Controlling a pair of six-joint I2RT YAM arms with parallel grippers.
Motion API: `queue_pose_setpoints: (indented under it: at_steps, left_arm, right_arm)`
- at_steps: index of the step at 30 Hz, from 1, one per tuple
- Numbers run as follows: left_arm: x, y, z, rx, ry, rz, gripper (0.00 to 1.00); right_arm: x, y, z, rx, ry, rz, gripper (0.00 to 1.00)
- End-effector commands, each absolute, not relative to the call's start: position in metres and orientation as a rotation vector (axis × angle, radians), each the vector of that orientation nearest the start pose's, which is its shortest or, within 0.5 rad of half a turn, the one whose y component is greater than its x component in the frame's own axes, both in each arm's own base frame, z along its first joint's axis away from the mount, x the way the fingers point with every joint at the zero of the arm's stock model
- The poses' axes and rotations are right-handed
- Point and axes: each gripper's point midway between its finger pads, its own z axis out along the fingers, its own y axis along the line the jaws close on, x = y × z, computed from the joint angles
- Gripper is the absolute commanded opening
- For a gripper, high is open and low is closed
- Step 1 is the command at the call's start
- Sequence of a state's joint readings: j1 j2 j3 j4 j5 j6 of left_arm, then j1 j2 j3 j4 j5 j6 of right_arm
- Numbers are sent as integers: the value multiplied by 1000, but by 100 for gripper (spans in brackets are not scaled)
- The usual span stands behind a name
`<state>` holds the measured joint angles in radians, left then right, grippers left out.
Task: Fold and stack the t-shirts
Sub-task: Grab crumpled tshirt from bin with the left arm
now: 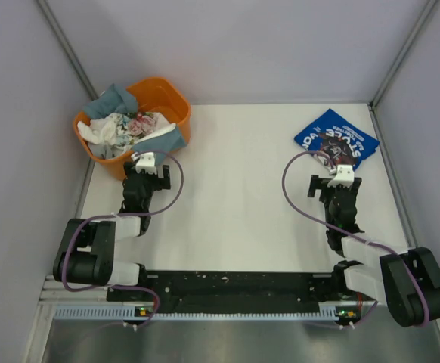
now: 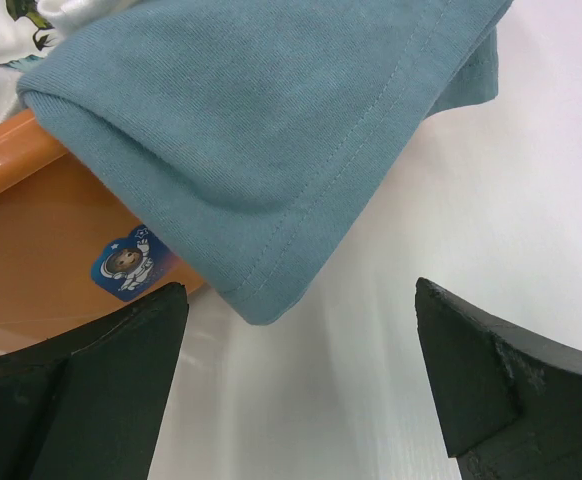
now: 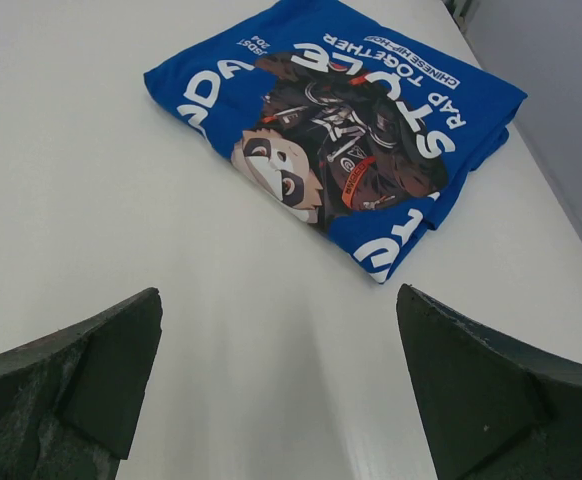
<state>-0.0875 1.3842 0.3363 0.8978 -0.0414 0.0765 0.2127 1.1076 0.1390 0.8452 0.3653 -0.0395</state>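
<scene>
A folded royal-blue t-shirt [image 1: 336,139] with white lettering and a cartoon print lies flat at the table's far right; in the right wrist view the blue t-shirt [image 3: 341,130] is just beyond my fingertips. My right gripper [image 1: 342,175] is open and empty, just short of its near edge. A white floral t-shirt [image 1: 125,127] is crumpled in the orange basket [image 1: 173,102], with teal-grey cloth [image 2: 261,140] draped over the rim. My left gripper [image 1: 146,160] stands open and empty beside the basket's near wall, the cloth's hanging corner just ahead of its fingers [image 2: 101,390].
The orange basket [image 2: 41,250] sits at the table's far left corner, a small sticker [image 2: 129,262] on its wall. Grey walls enclose the white table [image 1: 243,189] on three sides. The arms' bases and a black rail [image 1: 227,286] run along the near edge.
</scene>
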Motion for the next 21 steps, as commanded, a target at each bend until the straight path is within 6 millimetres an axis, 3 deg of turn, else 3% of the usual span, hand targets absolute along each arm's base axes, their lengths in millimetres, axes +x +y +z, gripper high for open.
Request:
queue_pose_setpoints:
  at_steps: [1, 8, 11, 13, 17, 21]
  left_arm:
    - [388, -24, 125, 99, 1660, 9, 99]
    - [388, -26, 125, 108, 1658, 4, 99]
    - [379, -58, 137, 335, 1603, -123, 99]
    - [361, -106, 147, 668, 1553, -289, 99]
    - [354, -138, 146, 817, 1749, -532, 93]
    - [313, -172, 173, 1125, 1701, -738, 88]
  right_arm:
    - [337, 8, 132, 82, 1624, -150, 98]
    - [337, 8, 132, 81, 1626, -151, 98]
    - [338, 7, 131, 77, 1632, -154, 98]
    - [339, 9, 131, 73, 1636, -149, 98]
    - [340, 9, 131, 73, 1636, -152, 98]
    - [339, 9, 131, 73, 1636, -147, 98]
